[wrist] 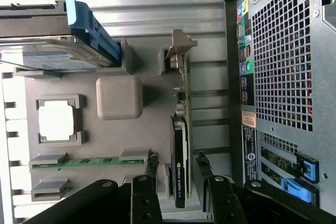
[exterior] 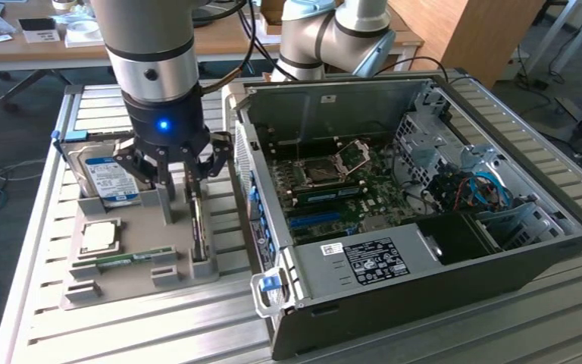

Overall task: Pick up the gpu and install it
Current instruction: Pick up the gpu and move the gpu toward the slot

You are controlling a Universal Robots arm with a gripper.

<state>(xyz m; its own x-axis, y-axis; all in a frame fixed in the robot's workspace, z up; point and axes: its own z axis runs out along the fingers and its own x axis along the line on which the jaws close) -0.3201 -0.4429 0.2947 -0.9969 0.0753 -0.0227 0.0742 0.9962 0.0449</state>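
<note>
The gpu (exterior: 199, 227) stands on edge in a slot of the grey holder tray (exterior: 139, 282), beside the open computer case (exterior: 412, 189). It is a thin card with a black face and a green board (wrist: 181, 150). Its silver bracket (wrist: 178, 45) is at the end farthest from my gripper. My gripper (exterior: 179, 199) hangs right over the card's near end. In the wrist view the gripper (wrist: 176, 158) is open, with one fingertip (wrist: 152, 162) on each side of the card. A small gap shows on both sides, and nothing is held.
The tray also carries a blue-labelled hard drive (exterior: 104, 174), a processor chip (exterior: 99, 236), a green memory stick (exterior: 129, 259) and a grey block (wrist: 119, 97). The case's rear panel (wrist: 283, 77) stands close beside the card. Its motherboard (exterior: 342, 189) lies exposed inside.
</note>
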